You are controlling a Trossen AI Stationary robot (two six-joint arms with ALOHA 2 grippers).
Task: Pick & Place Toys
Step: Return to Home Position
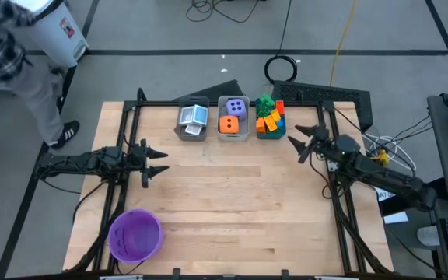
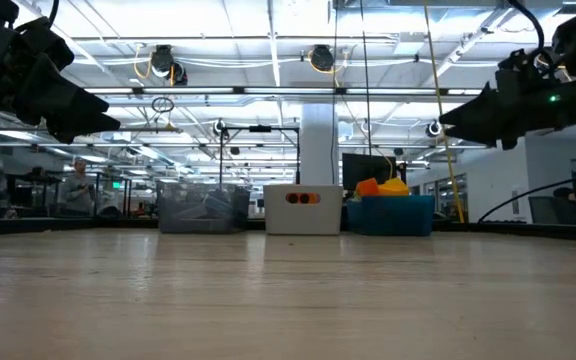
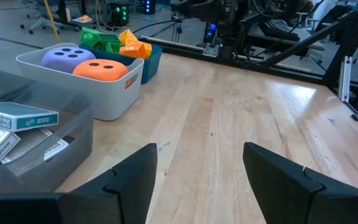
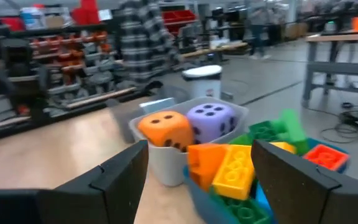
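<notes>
Finding every toy in view lying in the row of bins at the far edge of the table (image 1: 239,202): white-and-teal cards (image 1: 194,117) resting in the grey bin (image 1: 179,131), the purple die (image 1: 238,107) and the orange die (image 1: 229,124) sitting side by side in the white bin (image 1: 219,117), the heap of coloured bricks (image 1: 269,117) filling the blue bin (image 2: 393,215). Seeing no loose piece lying on the bare wood. Noting the purple bowl (image 1: 112,233) near the front left corner, apparently empty, though reading its inside from above is hard. Hovering over the left side of the table, well apart from the bins, with the left pincer (image 1: 160,162) spread open and gripping nothing. Hovering likewise on the right, near the blue bin, with the right pincer (image 1: 297,148) open and empty too. Judging the sorting as done, and leaving only the parking of both arms.
</notes>
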